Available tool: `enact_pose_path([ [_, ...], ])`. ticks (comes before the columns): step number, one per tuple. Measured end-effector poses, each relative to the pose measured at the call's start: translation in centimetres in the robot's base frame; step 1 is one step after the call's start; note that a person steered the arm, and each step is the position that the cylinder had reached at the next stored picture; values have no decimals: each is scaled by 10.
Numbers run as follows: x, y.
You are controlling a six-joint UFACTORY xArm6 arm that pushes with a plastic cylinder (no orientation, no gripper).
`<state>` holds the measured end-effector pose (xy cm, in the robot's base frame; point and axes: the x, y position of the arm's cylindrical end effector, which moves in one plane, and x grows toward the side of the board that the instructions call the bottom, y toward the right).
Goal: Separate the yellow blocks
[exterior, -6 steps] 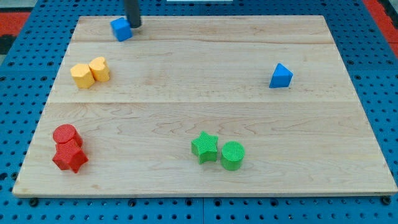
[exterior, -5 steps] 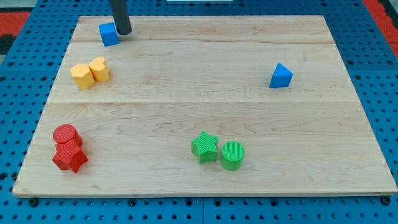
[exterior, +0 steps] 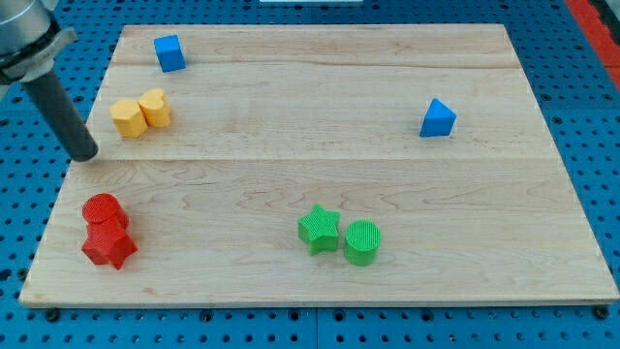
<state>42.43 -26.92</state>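
A pale wooden board (exterior: 320, 174) is surrounded by blue perforated pegboard (exterior: 593, 155); red surface (exterior: 596, 12) is seen beyond the board's upper-right corner.

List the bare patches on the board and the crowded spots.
Biggest bare patch: board centre, between the yellow blocks, blue triangular block and green star with green cylinder. Also bare: top edge right of the blue cube. Crowded: left side, with my tip, the yellows and red blocks.

No text, label, brand, number or sign can be read anywhere: the wooden table (exterior: 320, 174), the coloured blocks on it and the blue pegboard (exterior: 601, 145) around it all carry no markings.
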Motion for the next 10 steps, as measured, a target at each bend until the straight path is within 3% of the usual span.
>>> enact_pose_path([
  [1, -35, 26],
  [5, -80, 139],
  [6, -99, 72],
  [7, -61, 98],
  [8, -73, 47],
  [9, -92, 64],
  [10, -64, 98],
])
